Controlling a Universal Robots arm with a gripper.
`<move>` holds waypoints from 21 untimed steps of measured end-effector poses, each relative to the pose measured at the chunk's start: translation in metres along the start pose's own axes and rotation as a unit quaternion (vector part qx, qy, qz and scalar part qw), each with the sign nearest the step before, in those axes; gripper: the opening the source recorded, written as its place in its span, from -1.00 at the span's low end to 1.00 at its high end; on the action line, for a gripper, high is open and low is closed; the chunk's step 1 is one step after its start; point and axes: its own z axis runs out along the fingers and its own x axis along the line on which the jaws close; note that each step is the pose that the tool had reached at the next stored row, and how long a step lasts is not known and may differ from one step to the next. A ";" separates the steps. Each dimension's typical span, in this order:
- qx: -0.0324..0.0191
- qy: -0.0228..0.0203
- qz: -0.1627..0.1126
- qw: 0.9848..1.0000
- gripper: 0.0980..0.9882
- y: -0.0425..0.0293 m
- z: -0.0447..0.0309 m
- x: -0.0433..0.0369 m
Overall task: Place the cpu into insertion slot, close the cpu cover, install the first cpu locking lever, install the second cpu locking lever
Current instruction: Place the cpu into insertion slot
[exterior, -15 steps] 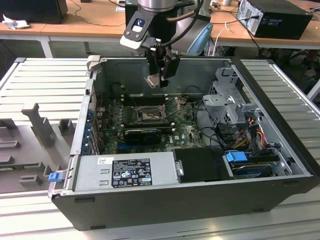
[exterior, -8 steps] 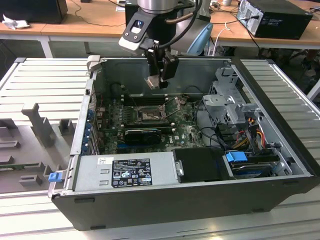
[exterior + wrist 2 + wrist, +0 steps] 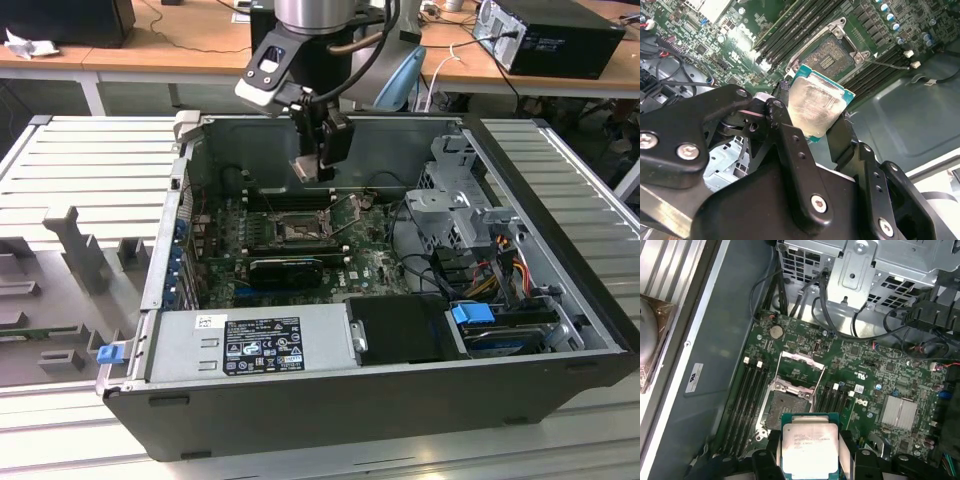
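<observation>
In the exterior view, an open computer case [image 3: 330,400] lies on a ribbed grey table [image 3: 80,160]. The arm comes down from the upper middle of the picture. Its gripper [image 3: 318,165] hangs inside the case, over the green circuit board [image 3: 370,255]. It holds the cpu [image 3: 305,168] up in the air. The insertion slot [image 3: 297,230] is below the gripper, near the middle of the picture, and the cpu is not in it yet. A grey power supply [image 3: 250,345] sits in the lower part of the case. A metal drive cage [image 3: 450,200] is on the exterior view's right.

In the second wrist view, the gripper [image 3: 815,112] has its two black fingers [image 3: 785,130] closed part way. They press on two sides of the cpu [image 3: 817,107]. The cpu's shiny pale face is turned to the camera. The insertion slot [image 3: 832,52] lies past the cpu, dark with a silver rim. Long black memory slots [image 3: 790,30] run beside it.

In the first wrist view, the cpu [image 3: 810,445] sits between the fingers [image 3: 762,462] of the gripper [image 3: 810,460]. The insertion slot [image 3: 785,407] is just past it on the board, with nothing in it. The cpu cover [image 3: 801,370] is flipped open, between the slot and a round battery [image 3: 776,331].
</observation>
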 end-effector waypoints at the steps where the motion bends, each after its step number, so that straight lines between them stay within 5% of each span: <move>1: 0.000 -0.001 0.006 1.000 0.00 -0.0001 0.0008 0.0000; 16: -0.001 -0.004 0.043 0.999 0.00 -0.0004 0.0048 -0.0001; 21: -0.002 -0.007 0.081 0.997 0.00 -0.0006 0.0063 -0.0001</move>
